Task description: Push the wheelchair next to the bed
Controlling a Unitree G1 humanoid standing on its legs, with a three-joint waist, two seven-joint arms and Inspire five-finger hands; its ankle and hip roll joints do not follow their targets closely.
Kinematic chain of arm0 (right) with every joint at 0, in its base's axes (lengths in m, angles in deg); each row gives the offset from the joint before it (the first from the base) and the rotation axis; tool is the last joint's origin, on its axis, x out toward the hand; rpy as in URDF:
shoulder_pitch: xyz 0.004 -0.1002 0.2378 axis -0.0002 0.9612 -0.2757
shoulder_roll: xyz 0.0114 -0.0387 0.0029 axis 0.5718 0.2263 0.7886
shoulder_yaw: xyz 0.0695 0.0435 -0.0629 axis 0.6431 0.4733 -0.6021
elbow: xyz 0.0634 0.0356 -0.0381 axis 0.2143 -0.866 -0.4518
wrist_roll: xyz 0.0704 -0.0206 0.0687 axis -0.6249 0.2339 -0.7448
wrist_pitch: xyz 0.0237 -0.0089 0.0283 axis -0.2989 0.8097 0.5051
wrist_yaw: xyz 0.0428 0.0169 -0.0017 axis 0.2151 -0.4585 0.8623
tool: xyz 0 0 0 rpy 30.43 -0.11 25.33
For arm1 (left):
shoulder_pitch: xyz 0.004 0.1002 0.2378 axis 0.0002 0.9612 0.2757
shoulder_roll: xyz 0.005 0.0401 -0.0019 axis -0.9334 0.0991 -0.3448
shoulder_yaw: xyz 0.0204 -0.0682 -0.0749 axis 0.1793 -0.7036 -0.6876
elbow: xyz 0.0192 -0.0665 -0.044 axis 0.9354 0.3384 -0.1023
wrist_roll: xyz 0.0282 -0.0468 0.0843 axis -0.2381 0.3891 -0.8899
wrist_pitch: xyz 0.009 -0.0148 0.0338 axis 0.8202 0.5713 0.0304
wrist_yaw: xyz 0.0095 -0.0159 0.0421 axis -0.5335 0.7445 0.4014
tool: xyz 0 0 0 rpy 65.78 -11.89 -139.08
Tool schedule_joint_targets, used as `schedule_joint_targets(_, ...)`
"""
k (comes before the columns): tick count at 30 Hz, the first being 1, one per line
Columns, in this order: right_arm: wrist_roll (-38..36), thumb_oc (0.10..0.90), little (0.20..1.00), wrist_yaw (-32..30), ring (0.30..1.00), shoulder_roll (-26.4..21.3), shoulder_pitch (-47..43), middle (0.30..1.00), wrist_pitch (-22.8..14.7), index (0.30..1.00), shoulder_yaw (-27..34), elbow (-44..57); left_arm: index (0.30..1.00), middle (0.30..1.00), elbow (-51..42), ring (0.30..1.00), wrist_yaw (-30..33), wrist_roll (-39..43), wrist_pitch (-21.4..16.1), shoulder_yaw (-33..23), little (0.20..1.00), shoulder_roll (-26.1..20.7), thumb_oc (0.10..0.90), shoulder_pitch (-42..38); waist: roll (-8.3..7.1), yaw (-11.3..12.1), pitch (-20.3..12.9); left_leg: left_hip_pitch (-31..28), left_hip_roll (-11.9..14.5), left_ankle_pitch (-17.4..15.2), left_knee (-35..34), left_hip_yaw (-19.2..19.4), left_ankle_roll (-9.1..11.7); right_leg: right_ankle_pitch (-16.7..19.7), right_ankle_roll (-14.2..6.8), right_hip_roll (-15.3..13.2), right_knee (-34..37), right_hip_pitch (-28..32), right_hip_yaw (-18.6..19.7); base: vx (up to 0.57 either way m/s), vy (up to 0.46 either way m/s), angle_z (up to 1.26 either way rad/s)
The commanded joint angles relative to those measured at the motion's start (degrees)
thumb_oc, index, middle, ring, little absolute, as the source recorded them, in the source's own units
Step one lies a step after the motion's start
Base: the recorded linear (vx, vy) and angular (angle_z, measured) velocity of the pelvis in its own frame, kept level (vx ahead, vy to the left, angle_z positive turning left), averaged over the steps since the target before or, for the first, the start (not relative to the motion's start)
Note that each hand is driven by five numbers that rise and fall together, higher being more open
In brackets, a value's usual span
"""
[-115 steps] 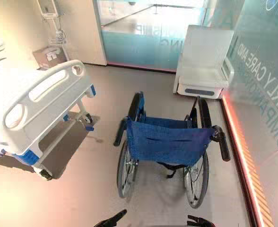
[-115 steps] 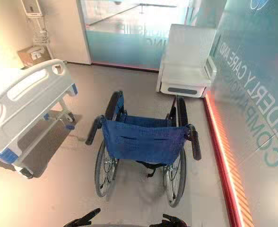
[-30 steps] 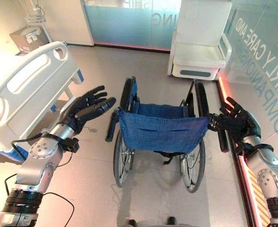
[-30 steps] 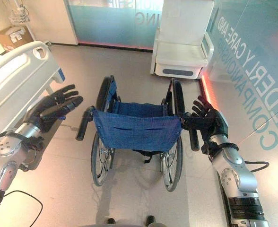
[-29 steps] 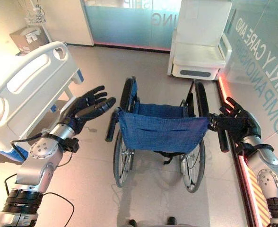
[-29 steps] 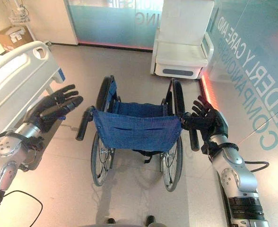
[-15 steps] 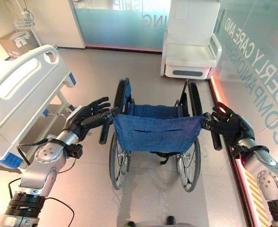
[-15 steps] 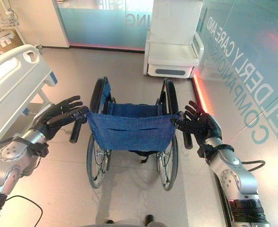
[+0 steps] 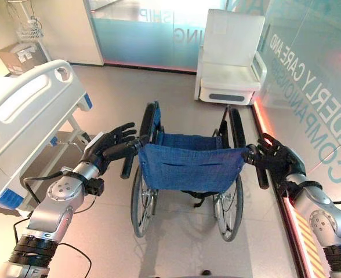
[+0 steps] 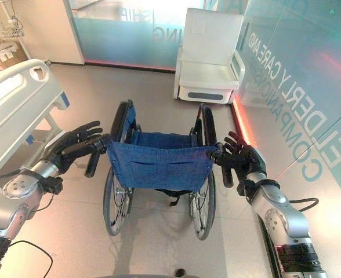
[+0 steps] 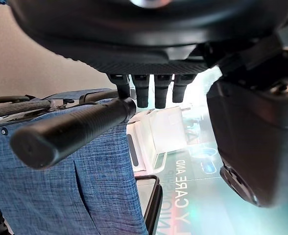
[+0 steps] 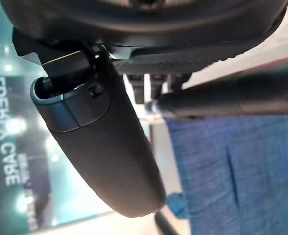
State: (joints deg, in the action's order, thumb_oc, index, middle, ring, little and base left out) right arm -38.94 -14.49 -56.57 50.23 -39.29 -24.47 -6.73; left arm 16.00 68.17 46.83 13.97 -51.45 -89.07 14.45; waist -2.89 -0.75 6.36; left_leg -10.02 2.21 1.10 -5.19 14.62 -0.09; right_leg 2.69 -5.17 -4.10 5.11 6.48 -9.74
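The wheelchair with a blue cloth back stands on the floor in front of me, facing away. My left hand lies against its left push handle, fingers straight and spread. The left wrist view has the black grip just under the straight fingers. My right hand is at the right push handle, also open, with the grip passing between its thumb and fingers. The white bed with blue corner bumpers stands to the left of the wheelchair, apart from it.
A white chair stands ahead against the frosted glass partition. A glass wall with lettering and a glowing orange floor strip runs close along the right. A cardboard box sits far left by the wall.
My left hand has moved up and forward from open air onto the left handle. The right hand has moved up and forward to the right handle. The camera has shifted, so the whole scene sits higher.
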Motion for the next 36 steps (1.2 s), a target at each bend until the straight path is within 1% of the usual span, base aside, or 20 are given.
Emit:
schedule_joint_targets(1, -3.0, 0.800, 0.900, -2.9, 0.900, 1.5, -4.9, 0.900, -1.8, 0.900, -3.2, 0.1, 0.900, 0.900, -2.9, 0.900, 0.6, 2.5, -3.4, 2.4, 0.900, 1.1, 0.800, -8.4, 1.21, 0.8, -1.3, 0.8, 1.4, -1.8, 0.2, -0.2, 2.8, -0.2, -3.1, -3.4, -0.1, 1.6, -3.0, 0.00, 0.000, 0.00)
schedule_joint_targets(2, -2.9, 0.800, 0.900, -3.4, 0.900, 1.7, -5.0, 0.900, -1.8, 0.900, -3.3, -0.1, 0.900, 0.900, -3.0, 0.900, 0.8, 2.8, -3.0, 2.5, 0.900, 1.3, 0.800, -8.4, 1.21, 0.9, -1.3, 0.8, 1.4, -1.8, 0.2, -0.3, 2.8, -0.2, -3.1, -3.4, -0.1, 1.6, -3.1, 0.00, 0.000, 0.00)
schedule_joint_targets(3, -2.9, 0.800, 0.900, -4.8, 0.900, 2.7, -5.6, 0.900, -2.0, 0.900, -3.6, -1.6, 0.900, 0.900, -3.2, 0.900, 1.4, 3.6, -1.2, 2.7, 0.900, 2.0, 0.800, -8.4, 1.28, 1.2, -1.2, 0.8, 1.4, -1.7, 0.2, -0.4, 2.8, -0.2, -3.1, -3.5, -0.1, 1.7, -3.3, 0.00, 0.000, 0.00)
schedule_joint_targets(5, -3.2, 0.800, 0.900, -6.1, 0.900, 3.1, -6.0, 0.900, -1.8, 0.900, -3.7, -2.6, 0.900, 0.900, -3.1, 0.900, 1.7, 3.7, 0.6, 2.9, 0.900, 2.5, 0.800, -8.4, 1.32, 1.4, -1.2, 0.8, 1.4, -1.7, 0.2, -0.5, 2.8, -0.3, -3.1, -3.6, -0.1, 1.8, -3.5, 0.00, 0.000, 0.00)
schedule_joint_targets(6, -2.9, 0.800, 0.900, -6.6, 0.900, 3.6, -6.3, 0.900, -1.5, 0.900, -3.9, -3.4, 0.900, 0.900, -2.9, 0.900, 2.7, 2.9, 2.1, 3.0, 0.900, 2.6, 0.800, -8.5, 1.37, 1.6, -1.3, 0.9, 1.3, -1.7, 0.2, -0.6, 2.8, -0.3, -3.1, -3.6, -0.1, 1.8, -3.6, 0.00, 0.000, 0.00)
schedule_joint_targets(8, -2.5, 0.800, 0.900, -7.1, 0.900, 3.9, -6.8, 0.900, -1.6, 0.900, -4.2, -4.5, 0.900, 0.900, -2.3, 0.900, 3.8, 0.9, 2.9, 3.2, 0.900, 2.5, 0.800, -8.7, 1.45, 1.8, -1.2, 0.9, 1.3, -1.7, 0.2, -0.8, 2.7, -0.2, -3.2, -3.6, -0.1, 1.9, -3.8, 0.00, 0.000, 0.00)
schedule_joint_targets(9, -2.0, 0.800, 0.900, -7.4, 0.900, 4.1, -7.4, 0.900, -1.4, 0.900, -4.7, -5.3, 0.900, 0.900, -1.5, 0.900, 5.4, -1.2, 3.9, 3.4, 0.900, 2.1, 0.800, -9.1, 1.48, 2.0, -1.0, 1.0, 1.1, -1.6, 0.2, -1.1, 2.7, -0.2, -3.1, -3.6, -0.1, 1.9, -3.9, 0.00, 0.000, 0.00)
schedule_joint_targets(10, -1.9, 0.800, 0.900, -7.4, 0.900, 4.1, -7.6, 0.900, -1.4, 0.900, -4.9, -5.6, 0.900, 0.900, -1.0, 0.900, 5.8, -2.2, 4.2, 3.4, 0.900, 2.0, 0.800, -9.3, 1.50, 2.1, -1.0, 1.0, 1.1, -1.6, 0.2, -1.2, 2.7, -0.2, -3.1, -3.6, -0.1, 2.0, -4.0, 0.00, 0.000, 0.00)
schedule_joint_targets(11, -1.8, 0.800, 0.900, -7.2, 0.900, 4.1, -8.2, 0.900, -1.3, 0.900, -5.4, -6.3, 0.900, 0.900, 0.1, 0.900, 7.1, -6.0, 4.2, 3.4, 0.900, 1.4, 0.800, -9.8, 1.52, 2.2, -0.8, 1.1, 1.1, -1.5, 0.2, -1.3, 2.6, -0.2, -3.1, -3.6, -0.1, 2.0, -4.1, 0.00, 0.000, 0.00)
schedule_joint_targets(13, -1.8, 0.800, 0.900, -7.2, 0.900, 4.3, -8.6, 0.900, -1.3, 0.900, -5.9, -6.5, 0.900, 0.900, 1.0, 0.900, 8.0, -7.7, 4.4, 3.6, 0.900, 0.9, 0.800, -10.3, 1.53, 2.3, -0.7, 1.1, 1.0, -1.5, 0.2, -1.4, 2.6, -0.3, -3.0, -3.6, -0.1, 2.1, -4.1, 0.00, 0.000, 0.00)
schedule_joint_targets(14, -1.7, 0.800, 0.900, -7.3, 0.900, 4.4, -9.1, 0.900, -1.4, 0.900, -6.3, -6.8, 0.900, 0.900, 2.0, 0.900, 8.8, -10.5, 3.9, 3.7, 0.900, 0.6, 0.800, -10.9, 1.51, 2.4, -0.7, 1.2, 0.9, -1.5, 0.2, -1.6, 2.6, -0.3, -3.0, -3.6, -0.1, 2.1, -4.3, 0.01, -0.032, 0.01)
schedule_joint_targets(18, -1.6, 0.800, 0.900, -7.5, 0.900, 5.0, -10.2, 0.900, -1.9, 0.900, -7.1, -7.2, 0.900, 0.900, 4.0, 0.900, 10.4, -10.9, 4.8, 4.9, 0.900, 0.6, 0.800, -12.7, 1.54, 2.5, -0.4, 1.3, 0.9, -1.4, 0.2, -1.8, 2.7, -0.3, -2.9, -3.5, -0.1, 2.1, -4.6, 0.00, -0.041, 0.00)
schedule_joint_targets(22, -1.3, 0.800, 0.900, -7.6, 0.900, 6.0, -10.7, 0.900, -2.1, 0.900, -8.0, -7.3, 0.900, 0.900, 5.6, 0.900, 10.5, -11.2, 6.0, 7.2, 0.900, 2.2, 0.800, -14.2, 1.55, 2.5, -0.1, 1.2, 1.0, -1.2, 0.2, -2.1, 2.7, -0.4, -2.7, -3.3, -0.1, 2.3, -4.8, 0.01, -0.055, 0.08)
schedule_joint_targets(23, -0.8, 0.800, 0.900, -7.4, 0.900, 6.5, -10.6, 0.900, -2.5, 0.900, -8.4, -7.6, 0.900, 0.900, 6.1, 0.900, 10.4, -13.3, 6.6, 7.9, 0.900, 3.1, 0.800, -14.4, 1.55, 2.6, -0.1, 1.2, 1.1, -1.1, 0.2, -2.1, 2.8, -0.4, -2.6, -3.1, -0.1, 2.4, -4.9, 0.02, -0.047, 0.12)
schedule_joint_targets(27, 0.0, 0.800, 0.900, -7.0, 0.900, 7.1, -10.8, 0.900, -2.6, 0.900, -9.1, -7.6, 0.900, 0.900, 6.4, 0.900, 11.3, -15.3, 8.4, 9.9, 0.900, 4.3, 0.800, -14.6, 1.49, 2.4, -0.1, 1.0, 1.4, -0.9, 0.2, -2.1, 3.0, -0.6, -2.3, -2.6, -0.1, 2.5, -4.9, 0.03, -0.056, 0.03)
schedule_joint_targets(29, 0.7, 0.800, 0.900, -6.6, 0.900, 7.6, -11.2, 0.900, -2.8, 0.900, -9.5, -7.8, 0.900, 0.900, 7.1, 0.900, 12.1, -16.8, 10.0, 11.1, 0.900, 5.1, 0.800, -15.2, 1.56, 2.2, -0.1, 0.9, 1.6, -0.8, 0.2, -2.0, 3.2, -0.6, -2.2, -2.4, -0.1, 2.6, -5.0, 0.02, -0.036, 0.02)
schedule_joint_targets(30, 0.7, 0.800, 0.900, -6.6, 0.900, 7.6, -11.2, 0.900, -2.8, 0.900, -9.5, -7.8, 0.900, 0.900, 7.1, 0.900, 12.1, -16.8, 10.0, 11.1, 0.900, 5.1, 0.800, -15.2, 1.56, 2.2, -0.1, 0.9, 1.6, -0.8, 0.2, -2.0, 3.2, -0.7, -2.2, -2.4, -0.1, 2.6, -5.0, 0.02, -0.038, 0.01)
schedule_joint_targets(32, 0.9, 0.800, 0.900, -6.4, 0.900, 7.6, -11.6, 0.900, -2.9, 0.900, -9.8, -7.8, 0.900, 0.900, 7.5, 0.900, 14.1, -17.7, 11.0, 11.8, 0.900, 5.6, 0.800, -15.8, 1.56, 2.1, 0.0, 0.8, 1.8, -0.6, 0.2, -2.0, 3.3, -0.7, -2.1, -2.2, -0.1, 2.7, -4.9, 0.01, -0.021, 0.00)
schedule_joint_targets(34, 1.2, 0.800, 0.900, -6.4, 0.900, 7.8, -12.3, 0.900, -3.1, 0.900, -10.1, -7.9, 0.900, 0.900, 8.5, 0.900, 18.7, -17.4, 9.8, 12.1, 0.900, 6.2, 0.800, -16.4, 1.54, 1.9, 0.0, 0.8, 2.0, -0.5, 0.2, -2.0, 3.5, -0.8, -1.9, -2.0, -0.1, 2.7, -4.9, 0.01, -0.033, -0.01)
schedule_joint_targets(36, 1.0, 0.800, 0.900, -6.5, 0.900, 8.1, -12.6, 0.900, -3.0, 0.900, -10.1, -8.0, 0.900, 0.900, 8.8, 0.900, 21.9, -16.4, 8.5, 11.8, 0.900, 6.7, 0.800, -16.6, 1.53, 1.9, 0.1, 0.8, 2.1, -0.4, 0.2, -1.9, 3.6, -0.9, -1.8, -1.9, -0.1, 2.8, -5.1, 0.00, 0.000, 0.00)
